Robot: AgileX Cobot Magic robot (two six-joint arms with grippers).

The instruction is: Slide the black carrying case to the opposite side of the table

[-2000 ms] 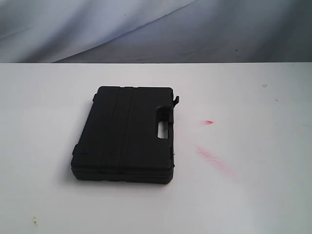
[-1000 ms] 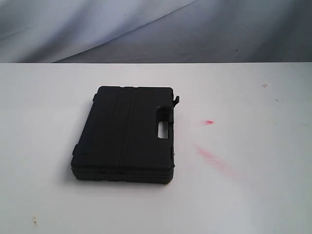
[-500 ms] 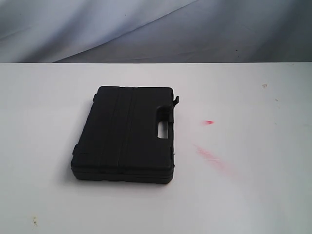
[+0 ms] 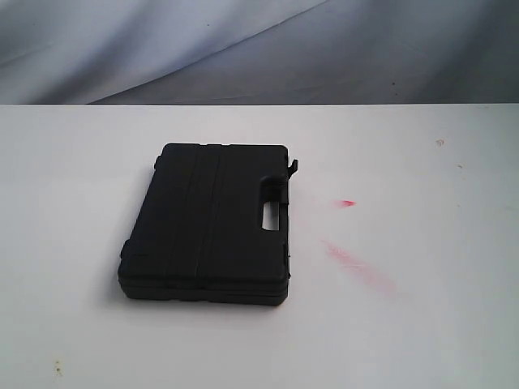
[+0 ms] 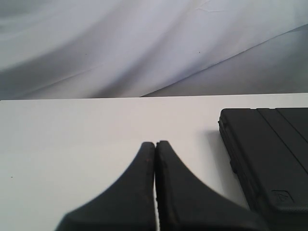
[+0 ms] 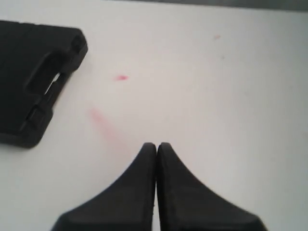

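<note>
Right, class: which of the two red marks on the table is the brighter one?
The small red dash right of the case: short and vivid. The other mark, nearer the camera, is a long pale smear.

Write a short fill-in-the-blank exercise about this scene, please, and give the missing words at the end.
1. The black case lies flat on a ____ table.
2. The left end effector and the right end effector both have their fingers ____.
3. The smudges on the table near the case are ____ in colour.
4. In the exterior view, the handle slot is on the ____ side of the case.

Missing words: white; closed; red; right.
</note>
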